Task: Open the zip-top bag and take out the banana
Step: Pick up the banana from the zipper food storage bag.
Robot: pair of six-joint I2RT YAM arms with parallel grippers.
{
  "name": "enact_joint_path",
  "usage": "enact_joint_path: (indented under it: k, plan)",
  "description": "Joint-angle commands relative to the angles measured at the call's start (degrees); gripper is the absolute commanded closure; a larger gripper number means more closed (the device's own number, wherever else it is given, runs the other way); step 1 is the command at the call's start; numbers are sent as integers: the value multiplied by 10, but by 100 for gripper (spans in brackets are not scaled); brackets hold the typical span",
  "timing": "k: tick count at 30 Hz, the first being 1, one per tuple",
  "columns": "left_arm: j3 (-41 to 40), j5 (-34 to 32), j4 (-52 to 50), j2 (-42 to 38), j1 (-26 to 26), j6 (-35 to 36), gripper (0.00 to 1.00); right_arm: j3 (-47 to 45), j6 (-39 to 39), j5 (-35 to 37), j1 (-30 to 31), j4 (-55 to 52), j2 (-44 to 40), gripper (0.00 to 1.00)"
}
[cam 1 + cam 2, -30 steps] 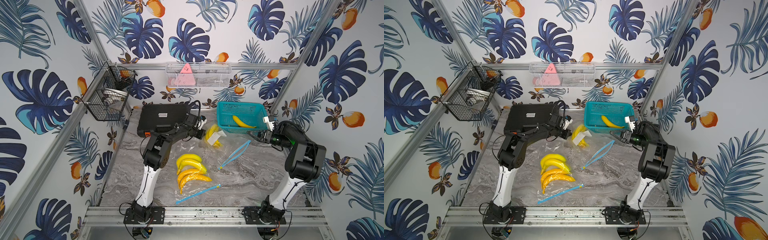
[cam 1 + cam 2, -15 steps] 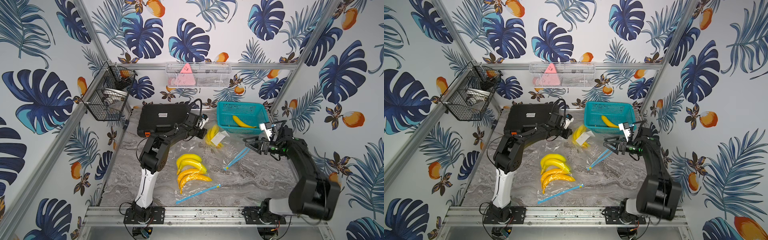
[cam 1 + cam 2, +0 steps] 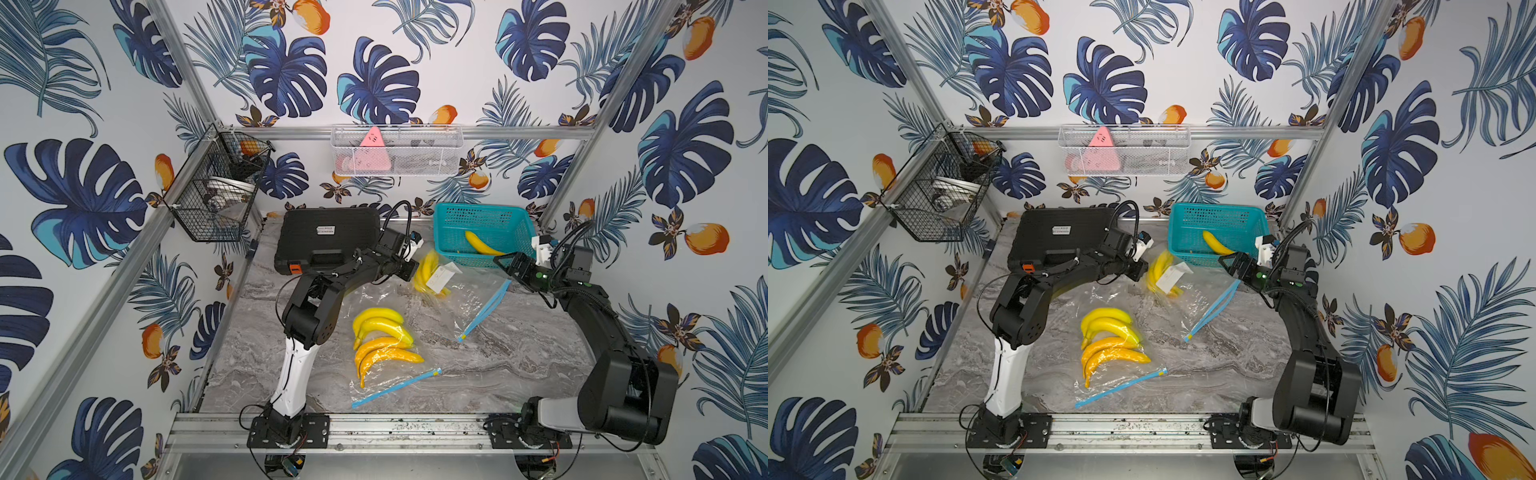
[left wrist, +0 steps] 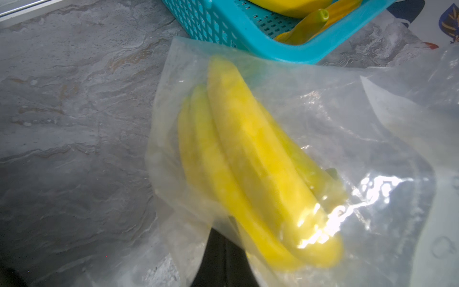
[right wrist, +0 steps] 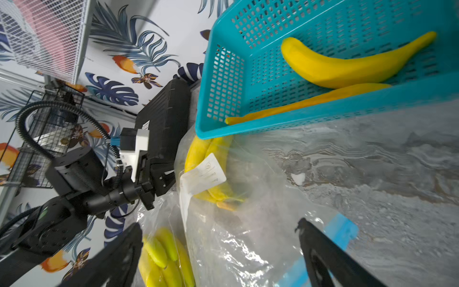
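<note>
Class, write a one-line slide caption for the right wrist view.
Open right gripper facing a zip-top bag of bananas beside the teal basket.

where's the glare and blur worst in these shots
Left wrist view: the bagged bananas look soft, with white glare on the zip-top bag over them. Right wrist view: more glare on the plastic, and the fingers of the right gripper loom dark and blurred. Both top views: evenly lit, fairly sharp.

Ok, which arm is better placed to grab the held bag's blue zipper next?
Right. The right fingers are open beside the blue zipper strip of the zip-top bag, while the left fingers are shut on its far end.
</note>
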Motion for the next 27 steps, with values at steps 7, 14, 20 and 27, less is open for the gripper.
enact_joint_path:
  k: [7, 14, 20, 27]
  plan:
    - [-20, 0, 16, -5, 2, 7, 100, -161, 79, 102, 6, 89, -166, 0]
    - [-20, 2, 13, -10, 3, 10, 100, -220, 91, -61, 7, 158, -147, 0]
    - [-38, 0, 24, -28, 11, 9, 100, -273, 144, -57, 5, 220, -193, 0]
    - [-23, 8, 13, -17, 15, 2, 100, -286, 90, -31, 5, 159, -212, 35]
